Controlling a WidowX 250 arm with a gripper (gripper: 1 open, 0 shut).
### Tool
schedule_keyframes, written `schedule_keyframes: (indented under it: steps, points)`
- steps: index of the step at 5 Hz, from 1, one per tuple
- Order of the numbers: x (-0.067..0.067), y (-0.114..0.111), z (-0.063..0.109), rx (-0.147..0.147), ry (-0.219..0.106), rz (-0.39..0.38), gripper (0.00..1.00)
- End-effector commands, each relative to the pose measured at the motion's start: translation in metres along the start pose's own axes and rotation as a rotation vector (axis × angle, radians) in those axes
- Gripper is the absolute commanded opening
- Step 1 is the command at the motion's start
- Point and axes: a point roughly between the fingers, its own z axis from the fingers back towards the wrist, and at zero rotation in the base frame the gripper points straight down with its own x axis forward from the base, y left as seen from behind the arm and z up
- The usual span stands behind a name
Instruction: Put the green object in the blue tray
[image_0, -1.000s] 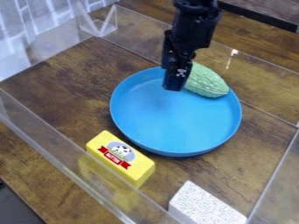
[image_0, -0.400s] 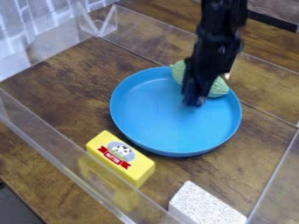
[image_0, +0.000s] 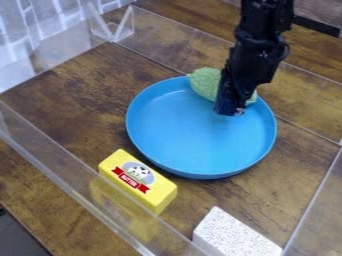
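Your tool (image_0: 235, 106) closed, pointing down at right end of green object (image_0: 205, 82), far rim of tray (image_0: 171, 142), grip unclear.

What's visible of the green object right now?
The green object is a pale green, bumpy lump, plastic-looking. Only its left part and a small bit of its right end show; the gripper covers the rest, fingers together. It sits at the far rim of the blue tray, apparently overlapping it. Whether it is gripped is unclear.
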Motion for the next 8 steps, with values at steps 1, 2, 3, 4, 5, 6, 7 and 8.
schedule_keyframes:
  steps: [1,2,3,4,5,6,7,8]
  points:
    - [0.012,0.014,0.027,0.043,-0.043,-0.009,0.00]
    - [0.010,0.017,0.022,0.042,-0.043,-0.013,0.00]
    - [0.008,0.020,0.017,0.040,-0.044,-0.016,0.00]
    - [0.004,0.020,0.014,0.035,-0.041,-0.001,0.00]
    - [-0.001,0.019,0.011,0.030,-0.038,0.014,0.00]
    - [-0.001,0.021,0.017,0.024,-0.033,0.030,0.00]
    - [-0.014,0.015,0.021,0.015,-0.038,0.015,0.00]
    - [-0.026,0.010,0.023,0.008,-0.046,0.001,0.00]
